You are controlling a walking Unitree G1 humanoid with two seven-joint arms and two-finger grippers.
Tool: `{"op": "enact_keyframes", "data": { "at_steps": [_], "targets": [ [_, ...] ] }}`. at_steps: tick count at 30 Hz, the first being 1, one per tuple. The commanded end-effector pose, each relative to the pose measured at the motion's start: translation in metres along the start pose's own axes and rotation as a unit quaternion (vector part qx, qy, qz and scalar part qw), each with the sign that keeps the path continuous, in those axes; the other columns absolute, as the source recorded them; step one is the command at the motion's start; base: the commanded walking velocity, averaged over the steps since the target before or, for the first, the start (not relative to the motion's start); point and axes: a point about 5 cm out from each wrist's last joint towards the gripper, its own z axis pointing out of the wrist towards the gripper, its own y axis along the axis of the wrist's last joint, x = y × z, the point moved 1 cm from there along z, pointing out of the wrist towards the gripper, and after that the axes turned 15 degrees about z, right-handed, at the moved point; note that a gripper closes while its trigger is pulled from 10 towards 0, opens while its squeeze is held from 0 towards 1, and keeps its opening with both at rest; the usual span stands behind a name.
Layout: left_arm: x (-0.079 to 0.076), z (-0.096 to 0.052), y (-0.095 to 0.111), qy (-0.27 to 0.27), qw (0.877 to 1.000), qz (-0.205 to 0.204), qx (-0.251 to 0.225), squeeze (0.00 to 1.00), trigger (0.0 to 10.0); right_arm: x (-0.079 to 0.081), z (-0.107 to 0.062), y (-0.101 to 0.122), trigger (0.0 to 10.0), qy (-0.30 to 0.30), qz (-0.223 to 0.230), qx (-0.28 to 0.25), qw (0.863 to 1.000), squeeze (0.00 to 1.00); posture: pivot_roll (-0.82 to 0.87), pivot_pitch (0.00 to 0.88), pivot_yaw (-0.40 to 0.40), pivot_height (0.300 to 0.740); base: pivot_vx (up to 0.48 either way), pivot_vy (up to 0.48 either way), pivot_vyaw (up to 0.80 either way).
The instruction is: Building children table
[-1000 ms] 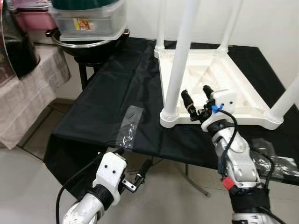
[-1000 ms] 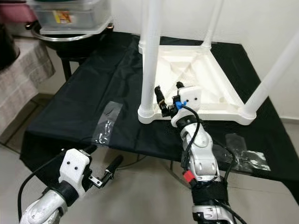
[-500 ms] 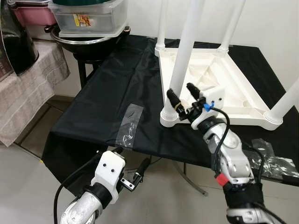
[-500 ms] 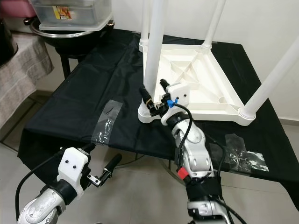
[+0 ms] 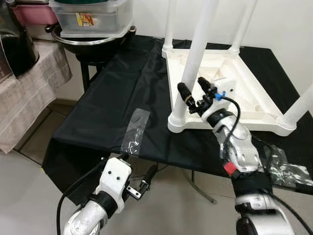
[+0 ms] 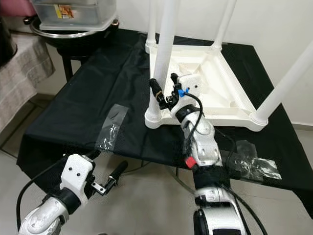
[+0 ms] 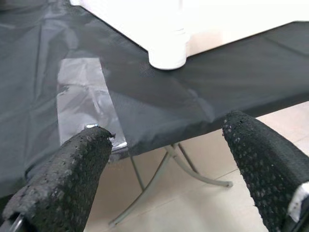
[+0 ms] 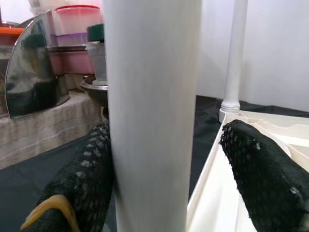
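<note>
A white children's table (image 5: 230, 93) lies upside down on a black-covered table (image 5: 112, 98), with its legs pointing up. My right gripper (image 5: 191, 84) is open and straddles the near-left leg (image 5: 195, 54) a little above its socket. In the right wrist view, one finger (image 8: 82, 179) rests against the leg (image 8: 152, 96) and the other finger (image 8: 260, 169) stands apart from it. My left gripper (image 5: 143, 183) is just in front of the table's front edge, a little above the table top's height, open and holding nothing, its fingers (image 7: 63, 183) wide apart.
A clear tape patch (image 5: 134, 129) sits on the black cloth near the front edge, with crumpled tape (image 5: 286, 166) at the right. Stacked plastic containers in a metal bowl (image 5: 93, 24) stand at the back left. A cloth-covered side table (image 5: 29, 93) stands to the left.
My right gripper moved left from beside the leg's base, then rose, and now has the near-left leg between its fingers. The left arm has stayed low.
</note>
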Motion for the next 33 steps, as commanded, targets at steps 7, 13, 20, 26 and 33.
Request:
{"op": "enact_keyframes", "data": {
  "at_steps": [7,13,20,26,33],
  "targets": [
    [-0.003,0.000,-0.002,-0.001,1.000,0.004,0.004,0.00,10.0,-0.019,0.005,0.000,10.0,0.010,0.044,0.019,0.999,0.00,0.09,0.139,-0.072,0.740,0.000,0.000,0.00],
    [-0.003,0.000,-0.003,-0.001,1.000,0.005,0.003,0.00,10.0,-0.018,0.012,0.007,10.0,0.085,0.075,0.050,0.992,0.00,0.09,0.137,-0.071,0.740,0.000,0.000,0.00],
    [-0.002,0.000,-0.003,0.001,1.000,0.006,0.005,0.00,10.0,-0.013,0.011,0.009,10.0,0.210,0.122,0.127,0.962,0.00,0.10,0.138,-0.068,0.740,0.000,0.000,0.00],
    [-0.002,0.001,-0.003,0.000,1.000,0.007,0.005,0.00,10.0,-0.010,0.011,0.007,0.0,0.246,0.112,0.160,0.949,0.00,0.10,0.138,-0.068,0.740,0.000,0.000,0.00],
    [-0.003,0.001,-0.003,0.000,1.000,0.008,0.005,0.00,10.0,-0.013,0.017,0.008,0.0,0.226,0.080,0.166,0.957,0.00,0.11,0.122,-0.072,0.740,0.000,0.000,0.00]
  ]
}}
